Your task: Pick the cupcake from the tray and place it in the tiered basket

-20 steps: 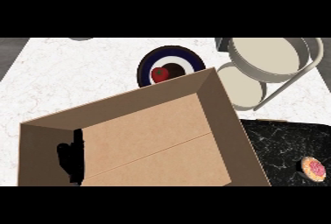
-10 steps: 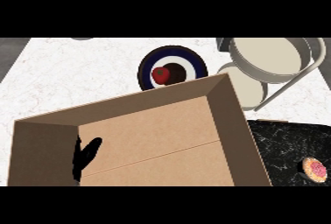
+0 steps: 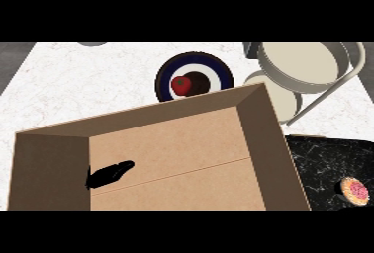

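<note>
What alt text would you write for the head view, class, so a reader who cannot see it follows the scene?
A large open cardboard box fills most of the counter, with a black hand showing inside it at the left. Behind it a red apple sits on a navy and white plate; a tiered basket stands right, a cupcake on a dark tray below.

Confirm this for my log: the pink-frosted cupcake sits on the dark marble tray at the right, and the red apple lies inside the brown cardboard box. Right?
Partly. The head view shows the red apple on the round navy-and-white plate beyond the brown cardboard box, not inside. The pink-frosted cupcake does sit on the dark marble tray.
</note>
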Controlling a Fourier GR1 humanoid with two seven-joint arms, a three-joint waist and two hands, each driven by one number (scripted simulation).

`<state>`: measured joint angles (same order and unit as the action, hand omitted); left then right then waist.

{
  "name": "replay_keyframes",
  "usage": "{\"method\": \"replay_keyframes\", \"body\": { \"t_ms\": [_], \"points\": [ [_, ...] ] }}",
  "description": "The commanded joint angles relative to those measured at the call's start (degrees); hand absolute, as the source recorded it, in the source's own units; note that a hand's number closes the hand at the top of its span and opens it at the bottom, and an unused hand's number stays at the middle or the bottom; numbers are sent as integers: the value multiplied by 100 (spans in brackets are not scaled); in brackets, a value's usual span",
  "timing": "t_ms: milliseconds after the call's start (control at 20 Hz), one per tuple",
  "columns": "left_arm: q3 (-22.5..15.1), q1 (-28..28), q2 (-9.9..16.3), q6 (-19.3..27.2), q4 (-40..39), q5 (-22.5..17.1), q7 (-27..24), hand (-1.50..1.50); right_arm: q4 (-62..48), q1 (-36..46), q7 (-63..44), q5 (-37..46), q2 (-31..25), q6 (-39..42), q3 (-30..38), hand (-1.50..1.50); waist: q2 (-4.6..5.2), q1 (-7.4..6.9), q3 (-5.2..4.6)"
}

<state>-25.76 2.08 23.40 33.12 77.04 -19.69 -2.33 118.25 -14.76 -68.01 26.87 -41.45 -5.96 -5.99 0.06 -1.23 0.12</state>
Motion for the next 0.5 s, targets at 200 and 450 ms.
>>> {"method": "replay_keyframes", "body": {
  "t_ms": [200, 450],
  "points": [
    [1, -64, -82, -472, 11, -136, -142, 0, -760, 588, -1025, -449, 169, 831, 51, -150, 19, 30, -20],
    [-2, -194, -197, -487, -285, -47, -341, 0, -403, 363, -1223, -433, 266, 987, -73, -150, -4, 137, -24]
  ]
}}
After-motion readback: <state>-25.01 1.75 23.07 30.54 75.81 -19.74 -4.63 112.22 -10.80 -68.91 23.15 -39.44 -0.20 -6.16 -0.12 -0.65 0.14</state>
